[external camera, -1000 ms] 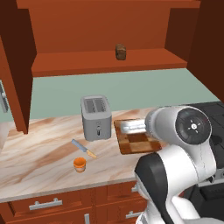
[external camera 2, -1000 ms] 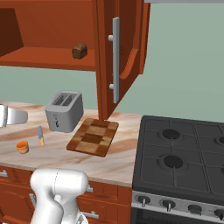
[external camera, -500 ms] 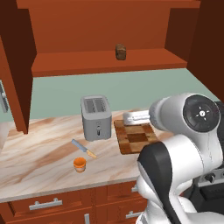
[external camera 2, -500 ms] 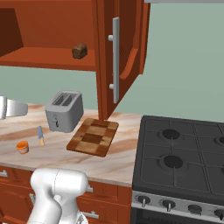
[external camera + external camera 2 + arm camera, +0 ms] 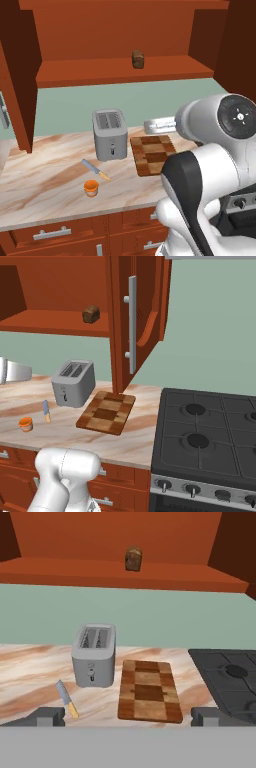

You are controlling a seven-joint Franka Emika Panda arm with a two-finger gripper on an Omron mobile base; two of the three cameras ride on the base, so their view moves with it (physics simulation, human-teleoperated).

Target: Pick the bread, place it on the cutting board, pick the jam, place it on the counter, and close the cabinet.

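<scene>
The bread [image 5: 138, 59] [image 5: 91, 313] [image 5: 133, 559], a small dark loaf, stands on the shelf of the open cabinet [image 5: 100, 75] [image 5: 45, 323]. The checkered cutting board [image 5: 154, 154] [image 5: 106, 412] [image 5: 149, 690] lies bare on the counter [image 5: 45, 185], right of a toaster. The orange jam [image 5: 91, 188] [image 5: 25, 424] sits on the counter near its front edge. My gripper [image 5: 150, 126] [image 5: 25, 372] [image 5: 128, 717] hovers short of the board's near end, level and facing the wall. It is open, its fingertips [image 5: 47, 716] wide apart with nothing between them.
A grey toaster [image 5: 110, 134] [image 5: 94, 654] stands left of the board, and an orange-handled knife [image 5: 96, 170] [image 5: 66, 698] lies between it and the jam. The cabinet's right door [image 5: 132, 321] swings out over the counter. A black stove [image 5: 210, 431] lies to the right.
My hand has risen a little in front of the cutting board, and the arm's elbow has swung up and to the right. The objects have stayed where they were.
</scene>
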